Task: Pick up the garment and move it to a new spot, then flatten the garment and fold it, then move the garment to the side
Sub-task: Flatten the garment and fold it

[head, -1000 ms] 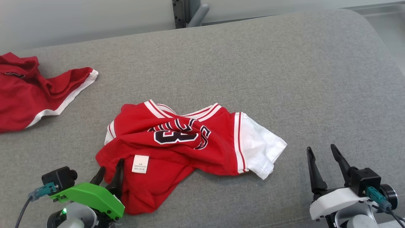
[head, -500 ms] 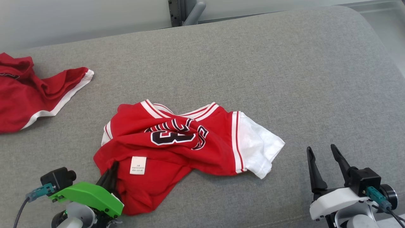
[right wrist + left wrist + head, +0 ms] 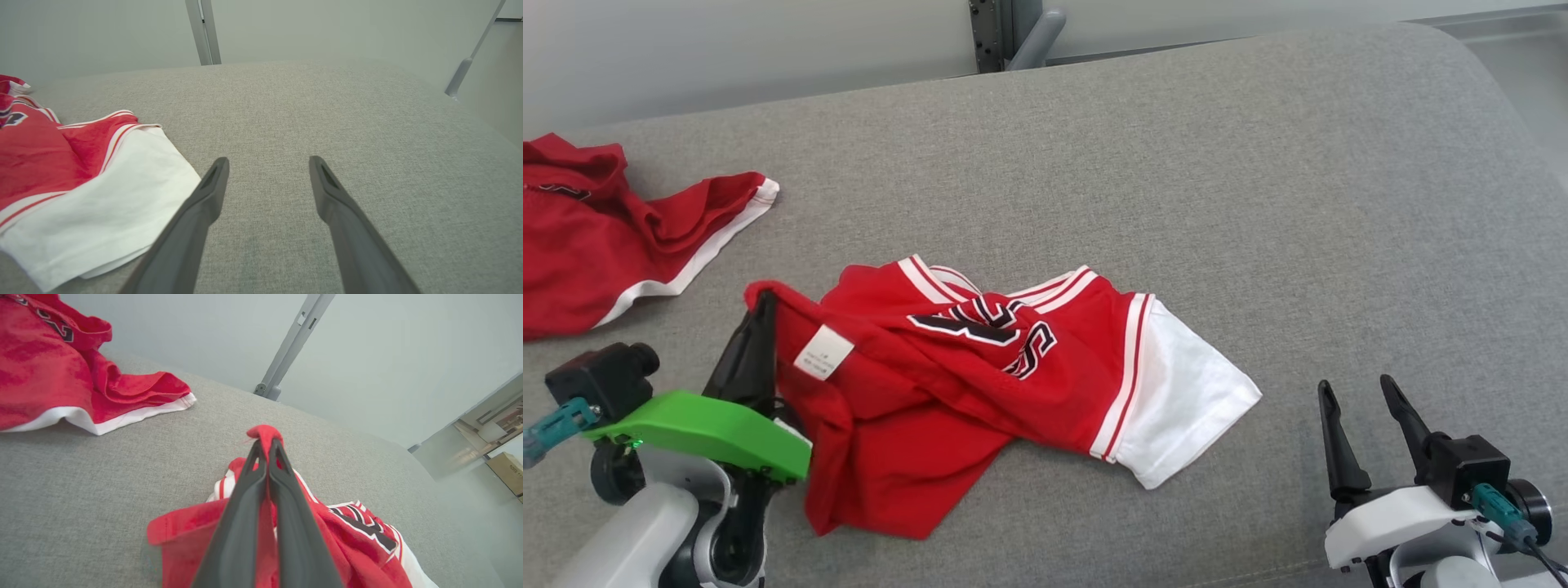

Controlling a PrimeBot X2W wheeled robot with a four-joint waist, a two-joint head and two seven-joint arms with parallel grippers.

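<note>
Left gripper (image 3: 761,306) is clamped on the near-left corner of the red jersey (image 3: 947,392), that corner raised off the grey bench (image 3: 1258,204). The jersey runs off rightward, its white sleeve (image 3: 1184,400) closest to the right gripper (image 3: 1362,394), which gapes wide, holding nothing.

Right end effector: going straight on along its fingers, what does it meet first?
Probably only the bare grey cushion. The right end effector stands open, and the jersey's white sleeve lies left of its line in the right wrist view. Depth is unclear.
</note>
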